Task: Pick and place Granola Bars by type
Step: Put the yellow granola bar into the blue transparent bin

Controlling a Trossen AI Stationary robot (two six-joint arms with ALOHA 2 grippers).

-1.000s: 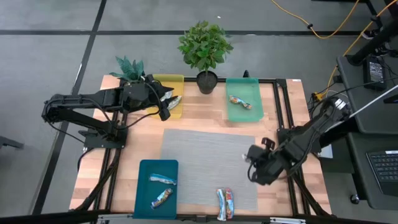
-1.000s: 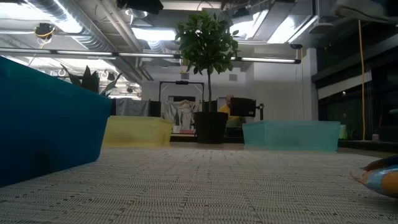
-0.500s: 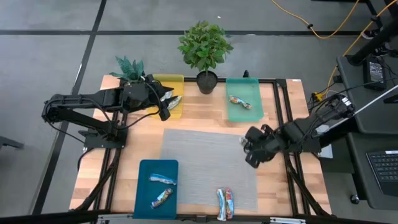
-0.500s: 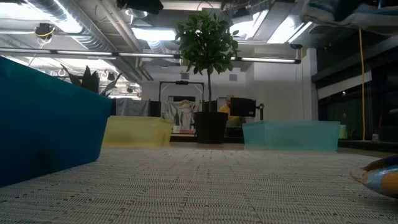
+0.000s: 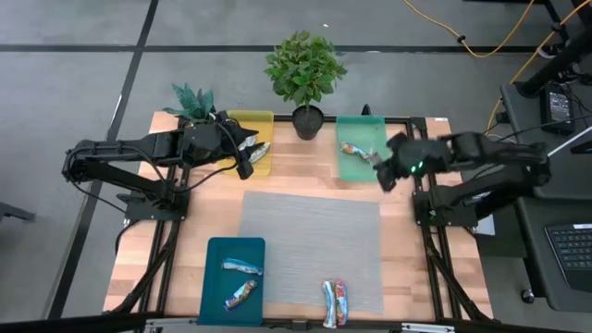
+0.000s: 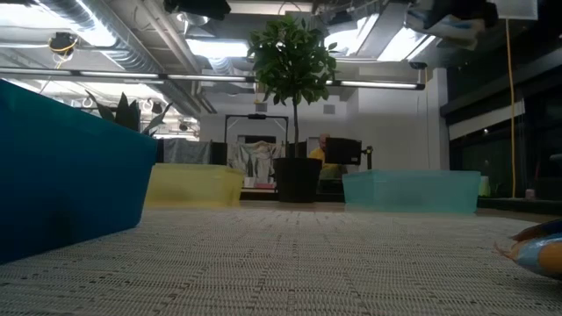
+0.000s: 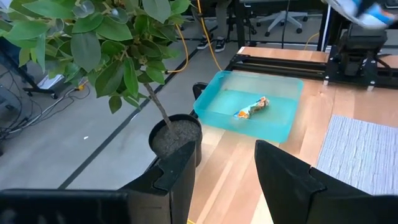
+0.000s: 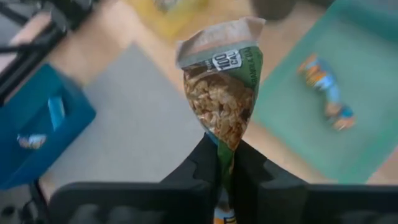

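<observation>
My arms (image 5: 129, 153) are matte black — chunky jointed segments with thin black cables looping off them. My fingers (image 7: 292, 180) are flat, dark, blocky plastic — square-edged.

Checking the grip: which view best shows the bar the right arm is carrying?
The right wrist view: the green-wrapped bar fills it, pinched in the right tool. The high view shows only a speck by the green tray; the low and left wrist views, blurred scraps.

My fingers (image 8: 227, 163) pinch a green-wrapped granola bar (image 8: 222, 93) upright beside the green tray (image 5: 363, 159), which holds one bar (image 5: 356, 152); two bars (image 5: 240, 281) lie in the blue tray, two more (image 5: 335, 302) at the mat's front edge.
</observation>
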